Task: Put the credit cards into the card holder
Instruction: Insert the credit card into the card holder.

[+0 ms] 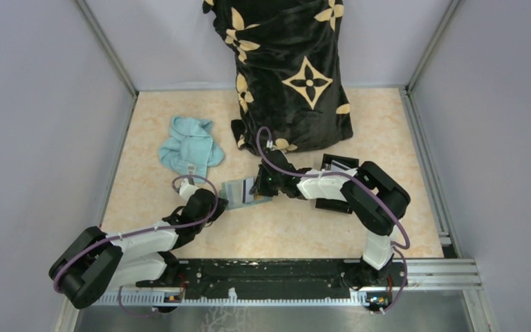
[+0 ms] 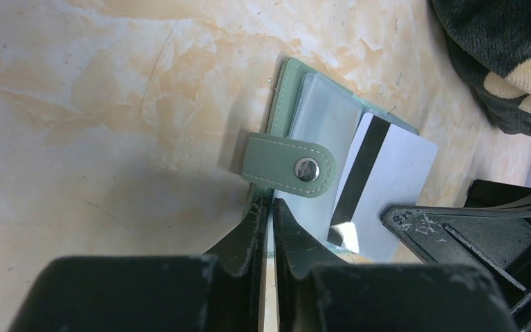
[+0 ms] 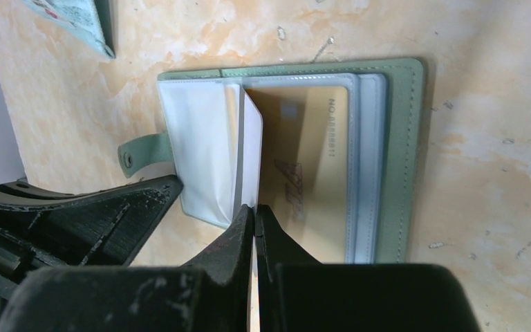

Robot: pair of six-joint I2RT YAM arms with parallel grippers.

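Sage-green folding card holder point(image 3: 401, 152) lay open and flat on the marbled beige surface point(image 2: 110, 104), long axis running arm to arm. Tan-gold plastic card point(image 3: 311, 159) sat sleeved inside. Right jaws were clamped on a pale magnetic-striped card point(image 2: 387, 173), edge-up over the sleeves. Left jaws pinched the holder's tab-side edge.

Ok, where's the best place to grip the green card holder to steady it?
The card holder lies open and flat, so I'd pinch its thin cover rim beside the snap tab, coming low from the robot's left, away from the right gripper holding the white card.
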